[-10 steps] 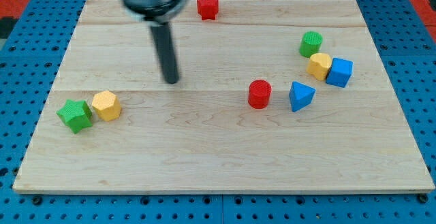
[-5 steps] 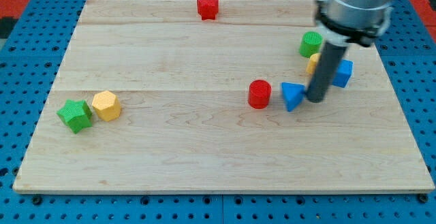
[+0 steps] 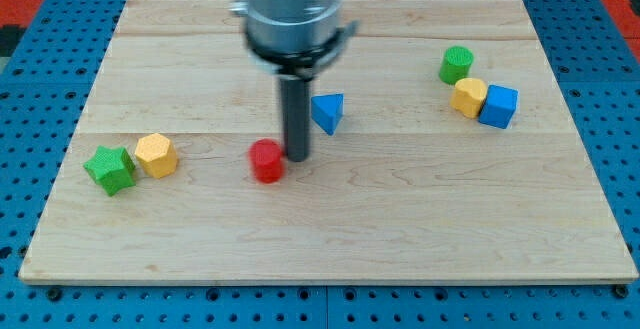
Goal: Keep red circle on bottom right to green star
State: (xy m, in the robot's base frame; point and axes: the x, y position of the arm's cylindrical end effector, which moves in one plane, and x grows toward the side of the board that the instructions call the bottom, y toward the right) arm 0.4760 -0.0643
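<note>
Camera view: my tip (image 3: 297, 156), no pincer to open, presses the red circle's (image 3: 266, 160) right side, aimed leftward at the green star (image 3: 109, 168).

This looks like a robotics lab bench. A pale wooden board (image 3: 330, 219) lies on a blue perforated plate (image 3: 40, 109) with regular rows of holes, and small coloured blocks sit scattered on the board under a metal arm (image 3: 293, 9) entering from the frame's top.
</note>
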